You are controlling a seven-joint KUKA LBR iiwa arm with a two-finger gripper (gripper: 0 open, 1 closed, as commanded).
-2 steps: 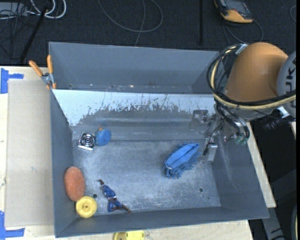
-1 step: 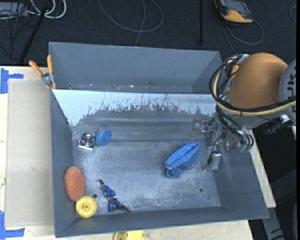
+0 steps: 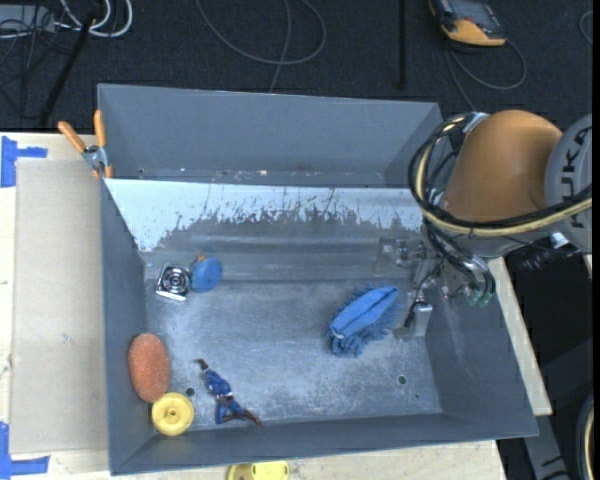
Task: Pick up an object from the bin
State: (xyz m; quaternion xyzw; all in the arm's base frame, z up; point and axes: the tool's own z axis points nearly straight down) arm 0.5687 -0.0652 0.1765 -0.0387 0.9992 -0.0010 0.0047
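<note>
Blue cloth (image 3: 363,318): crumpled, on the bin (image 3: 280,138) floor, right of centre.
Gripper (image 3: 420,310): low, just beside the cloth's right edge; apart or together, cannot tell.
Placement: probably low beside the cloth to take its near edge.
Surroundings: orange oval (image 3: 149,365), yellow wheel (image 3: 172,413) and blue ball (image 3: 207,273) lie well apart at left; nothing blocks.
</note>
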